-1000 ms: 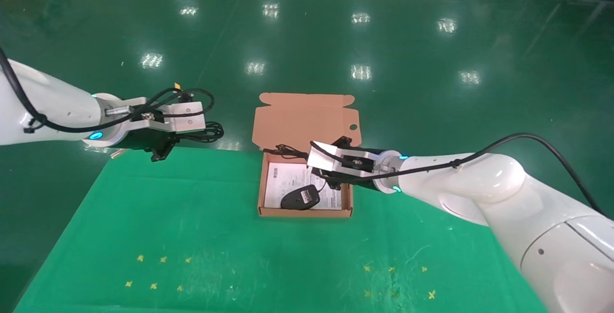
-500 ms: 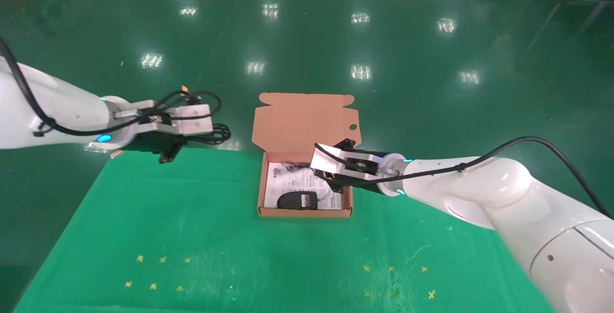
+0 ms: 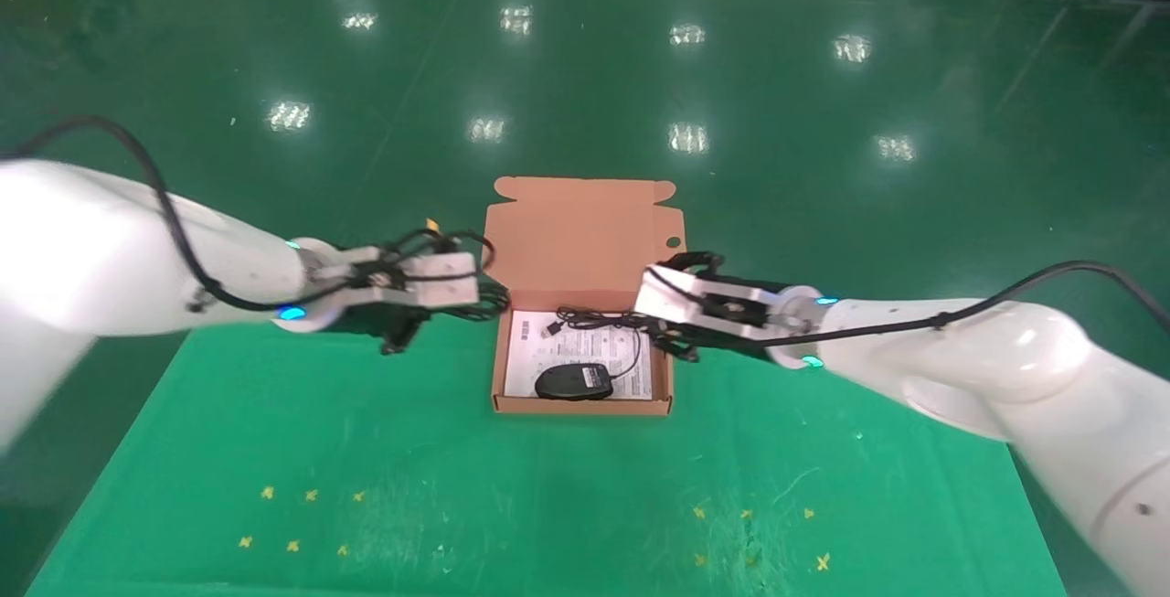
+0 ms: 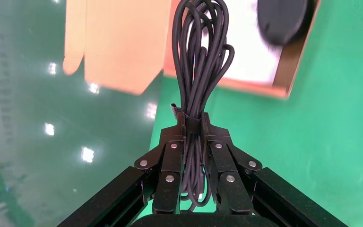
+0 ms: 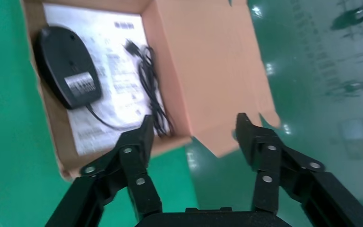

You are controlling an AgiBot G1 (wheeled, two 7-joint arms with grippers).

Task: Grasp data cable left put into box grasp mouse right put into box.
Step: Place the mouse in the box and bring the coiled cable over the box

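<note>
A green cloth (image 3: 384, 469) covers the table, with glossy dark green floor (image 3: 585, 58) beyond its far edge. At the far middle of the cloth sits the box (image 3: 500, 368), its lid (image 3: 576, 231) folded back and upright, a small round hole near the lid's right edge. A white leaflet (image 3: 530, 350) lines the bottom of the box.

The right gripper (image 3: 672, 336) hangs just beside the box's right wall, above the cloth, its fingers (image 5: 137, 142) spread wide with nothing between them. In the right wrist view one finger overlaps the box wall and the other stands outside the box.

The left gripper (image 3: 489, 297) is close to the box's left wall, at its far left corner. Its fingers (image 4: 172, 158) are pressed together on the data cable (image 4: 198, 61), pinching the wound bundle around its middle, so that the long loops stick out ahead toward the box.

The mouse (image 3: 573, 382) lies inside the box near the front wall, on the leaflet; the right wrist view shows a white label on its upturned face. Its thin cord (image 3: 594, 321) trails across the leaflet toward the back of the box, the plug (image 3: 552, 329) lying on the paper.
</note>
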